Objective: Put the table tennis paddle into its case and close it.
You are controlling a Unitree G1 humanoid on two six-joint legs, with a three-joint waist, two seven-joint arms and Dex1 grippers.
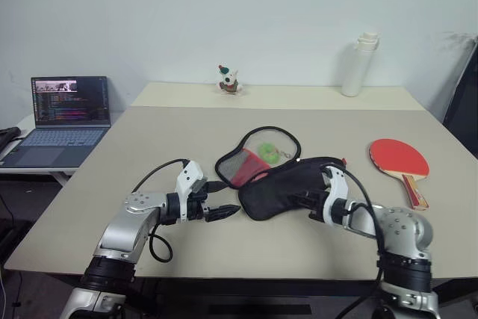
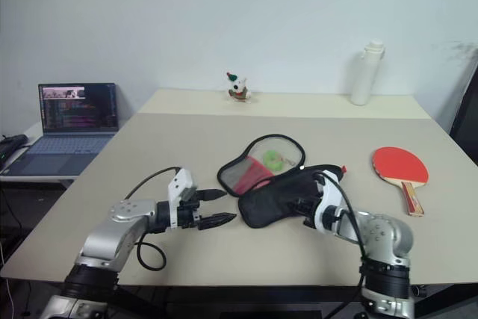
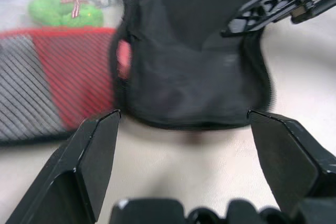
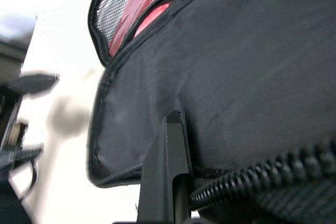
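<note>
The surface [image 1: 149, 147] in front of me is wide and pale, and nearly everything I need sits in its near half. The case [image 1: 280, 184] lies unzipped near the middle of the near edge: its black half sags toward me, and its red mesh-lined half [image 1: 250, 160] is folded back toward the far edge. Inside that back half I can see a green fuzzy charm [image 1: 267, 149] and little else; the case holds no paddle yet. The paddle [image 1: 399, 160] lies red face up near the right edge, well apart from the case, with its striped handle pointing toward the near right corner.

My judgement is that I am at the opening step, getting the case held wide enough to take the paddle. My right claw [image 4: 170, 145] has its fingers pressed together on the black flap, pinching the fabric by the zip edge. My left claw [image 1: 216, 211] hangs just beside the case's left edge with its fingers spread wide and nothing between them; its own camera looks straight at the rim of the black half.

Next, I think the flap must be lifted or pulled clear so the pocket gapes. Then one claw has to let go and reach right for the paddle. The soft fabric will likely slump once released, so the left claw may need to pin it.
</note>
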